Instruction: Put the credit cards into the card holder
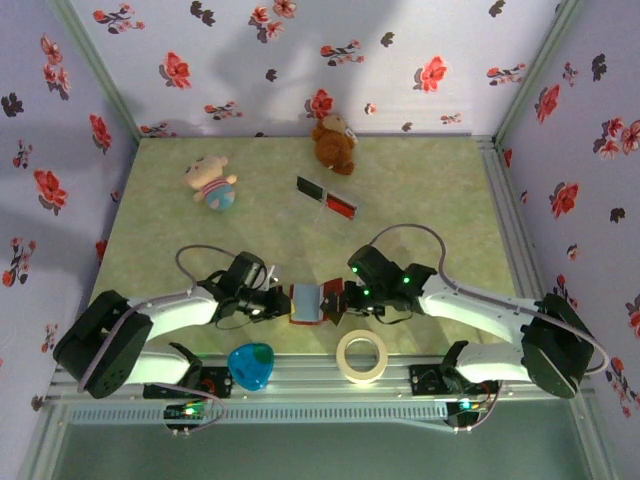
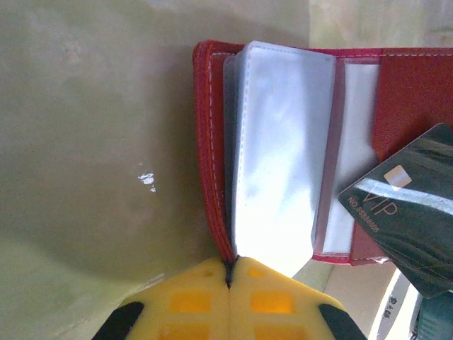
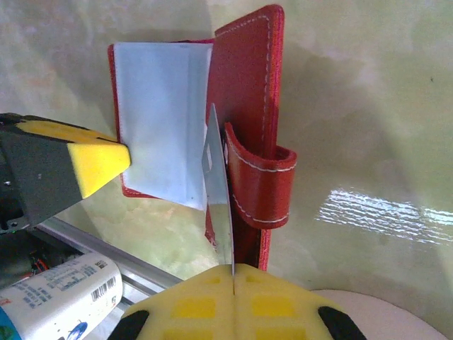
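The card holder [image 1: 306, 302] is held open near the front edge, between both grippers. My left gripper [image 2: 230, 265] is shut on the edge of its red cover [image 2: 205, 142], and the pale plastic sleeves [image 2: 283, 142] fan out beside it. My right gripper [image 3: 233, 269] is shut on a dark credit card [image 3: 219, 191], seen edge-on against the inner face of the holder's other red cover [image 3: 248, 92]. In the left wrist view that card [image 2: 410, 212] reads "VIP" and overlaps the holder's lower right corner. Two more credit cards [image 1: 327, 197] lie end to end farther back on the table.
A brown teddy [image 1: 334, 143] and a pink doll [image 1: 212, 183] sit at the back. A blue heart-shaped object [image 1: 251, 364] and a tape roll [image 1: 362, 356] lie on the front rail below the holder. A labelled bottle [image 3: 56, 297] is near the rail. Flowered walls enclose the table.
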